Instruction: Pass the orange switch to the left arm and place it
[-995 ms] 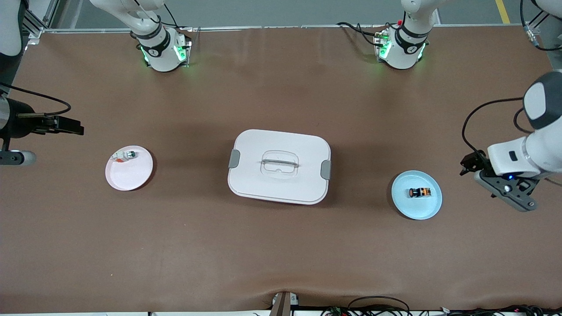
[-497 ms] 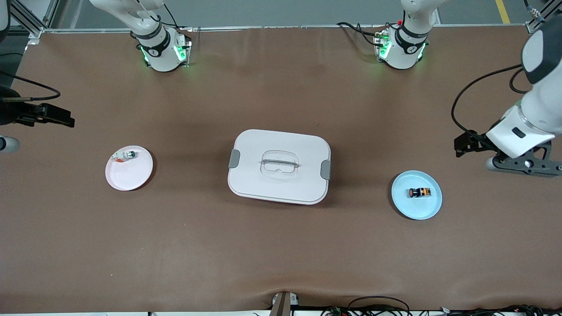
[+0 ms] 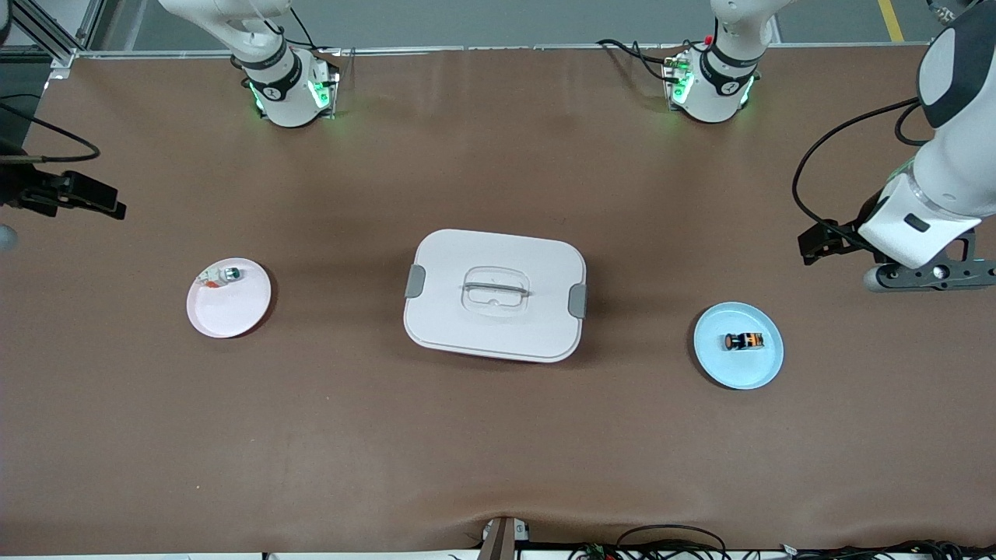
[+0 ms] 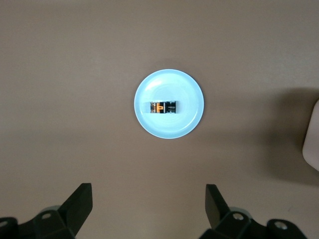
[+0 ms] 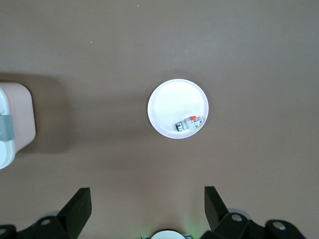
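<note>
— Both arms are lifting away toward the table's ends. Right gripper (image 5: 144, 211) is hanging high over the pink plate (image 3: 229, 298), jaws wide, empty.

— And the box (image 3: 495, 295)?

— Sitting mid-table. Left gripper (image 4: 148, 209), spread wide, empty, is hanging over the orange switch (image 3: 744, 341) on the blue plate (image 3: 738, 345).

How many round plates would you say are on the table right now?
2: the pink plate toward the right arm's end, the light-blue plate toward the left arm's end; the box between them.
</note>
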Robot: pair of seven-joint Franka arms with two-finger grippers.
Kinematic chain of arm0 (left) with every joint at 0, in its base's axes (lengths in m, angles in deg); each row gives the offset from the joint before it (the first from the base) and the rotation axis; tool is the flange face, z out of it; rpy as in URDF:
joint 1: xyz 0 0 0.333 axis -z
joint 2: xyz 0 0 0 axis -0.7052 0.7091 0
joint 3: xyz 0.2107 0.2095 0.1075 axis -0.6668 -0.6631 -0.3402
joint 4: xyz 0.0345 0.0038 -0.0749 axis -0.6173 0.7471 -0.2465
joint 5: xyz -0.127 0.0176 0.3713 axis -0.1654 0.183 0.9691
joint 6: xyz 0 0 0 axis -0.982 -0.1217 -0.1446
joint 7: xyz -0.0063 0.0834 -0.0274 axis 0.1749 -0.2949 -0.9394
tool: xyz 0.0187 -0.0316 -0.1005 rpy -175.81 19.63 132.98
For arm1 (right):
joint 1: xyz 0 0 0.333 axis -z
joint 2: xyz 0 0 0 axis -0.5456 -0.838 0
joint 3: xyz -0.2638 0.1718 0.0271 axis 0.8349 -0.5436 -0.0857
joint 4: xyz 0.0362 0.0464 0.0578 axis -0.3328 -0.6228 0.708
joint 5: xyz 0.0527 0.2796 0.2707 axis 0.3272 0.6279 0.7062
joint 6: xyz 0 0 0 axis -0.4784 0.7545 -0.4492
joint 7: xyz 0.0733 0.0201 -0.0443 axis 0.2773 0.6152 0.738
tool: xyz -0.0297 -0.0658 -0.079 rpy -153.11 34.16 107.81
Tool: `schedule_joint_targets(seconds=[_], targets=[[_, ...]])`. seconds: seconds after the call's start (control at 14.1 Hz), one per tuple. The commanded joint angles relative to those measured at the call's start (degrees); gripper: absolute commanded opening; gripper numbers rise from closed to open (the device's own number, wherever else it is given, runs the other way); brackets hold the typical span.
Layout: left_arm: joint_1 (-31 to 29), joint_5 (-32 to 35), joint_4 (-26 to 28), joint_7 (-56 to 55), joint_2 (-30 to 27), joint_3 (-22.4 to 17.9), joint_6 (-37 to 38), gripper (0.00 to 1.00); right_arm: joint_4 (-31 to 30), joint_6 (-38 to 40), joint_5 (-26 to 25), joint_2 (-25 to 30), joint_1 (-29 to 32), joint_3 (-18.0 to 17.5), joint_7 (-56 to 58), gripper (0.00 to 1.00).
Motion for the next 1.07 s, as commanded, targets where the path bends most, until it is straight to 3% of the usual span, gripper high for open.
schedule_joint_targets(seconds=[0.0, 0.14, 0.57, 0.99], targets=[[7.02, -0.31, -0.14, -0.28, -3.15, -8.4, 0.8, 1.0, -2.62, -1.97, 1.44, 2.52, -0.68, 2.27, 0.69, 1.0], [13.29, -2.23, -0.23, 1.03, -5.09, -16.51, 3.07, 1.0, -2.88, -2.15, 1.18, 2.96, -0.77, 2.27, 0.69, 1.0], [24.11, -7.33, 2.04, 4.9, -11.41, -29.35, 6.33, 1.0, -4.81, -2.06, 0.82, 4.02, 0.02, 2.01, 0.87, 1.0], [24.39, -9.19, 4.34, 6.84, -13.8, -30.51, 5.98, 1.0, -5.26, -2.06, 0.73, 4.02, 1.43, 1.66, 1.65, 1.0]])
